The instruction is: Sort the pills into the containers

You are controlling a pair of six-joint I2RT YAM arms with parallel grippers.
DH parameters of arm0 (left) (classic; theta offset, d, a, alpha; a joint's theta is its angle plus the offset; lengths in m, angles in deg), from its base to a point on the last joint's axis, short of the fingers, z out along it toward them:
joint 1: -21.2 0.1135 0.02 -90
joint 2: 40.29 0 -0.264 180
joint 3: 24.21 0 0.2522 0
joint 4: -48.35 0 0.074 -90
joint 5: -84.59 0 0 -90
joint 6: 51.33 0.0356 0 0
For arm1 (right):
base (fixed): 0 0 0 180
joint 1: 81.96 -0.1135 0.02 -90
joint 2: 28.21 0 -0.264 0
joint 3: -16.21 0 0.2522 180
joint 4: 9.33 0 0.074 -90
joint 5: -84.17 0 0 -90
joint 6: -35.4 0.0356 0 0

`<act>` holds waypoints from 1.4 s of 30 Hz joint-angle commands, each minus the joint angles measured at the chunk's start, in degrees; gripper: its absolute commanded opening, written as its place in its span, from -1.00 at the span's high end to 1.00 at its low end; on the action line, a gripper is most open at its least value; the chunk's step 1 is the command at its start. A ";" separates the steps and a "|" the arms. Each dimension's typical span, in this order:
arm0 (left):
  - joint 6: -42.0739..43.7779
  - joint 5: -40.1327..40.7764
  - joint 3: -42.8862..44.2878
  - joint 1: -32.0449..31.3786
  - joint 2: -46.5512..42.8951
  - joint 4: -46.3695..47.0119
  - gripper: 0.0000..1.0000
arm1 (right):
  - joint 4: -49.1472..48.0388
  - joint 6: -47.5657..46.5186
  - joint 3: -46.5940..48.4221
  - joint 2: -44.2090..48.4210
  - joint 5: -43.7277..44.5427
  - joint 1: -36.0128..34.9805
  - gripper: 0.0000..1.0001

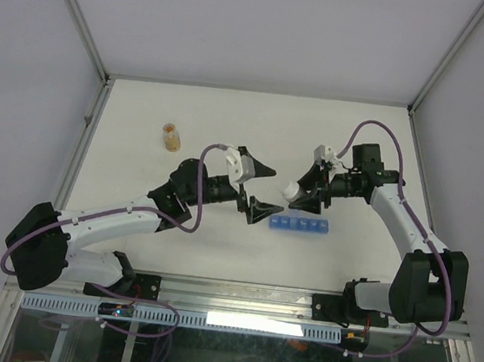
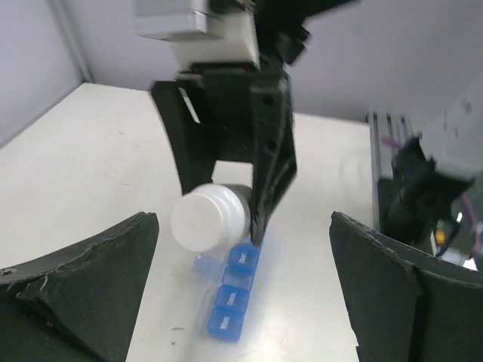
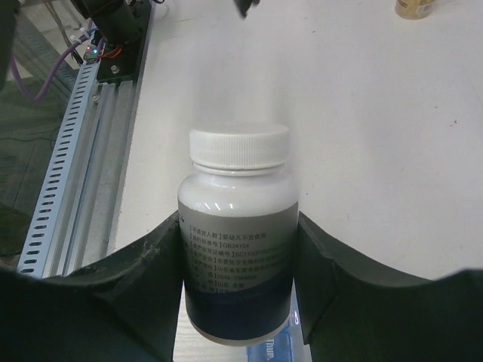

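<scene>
Right gripper (image 1: pixel 304 197) clamps a white-capped pill bottle (image 3: pixel 238 226) over one end of the blue organizer strip (image 1: pixel 300 226). Left gripper (image 1: pixel 263 189) gapes wide, empty.

white bottle (image 3: pixel 238 226) base: just above lower edge | label print (image 3: pixel 235 256): unreadable | blue organizer (image 3: pixel 270 353): mostly behind bottle
</scene>
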 commanded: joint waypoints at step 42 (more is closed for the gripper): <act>13.39 -32.81 11.40 8.70 17.59 2.97 0.14 | 4.95 -6.28 3.95 -2.04 -2.40 -1.36 1.00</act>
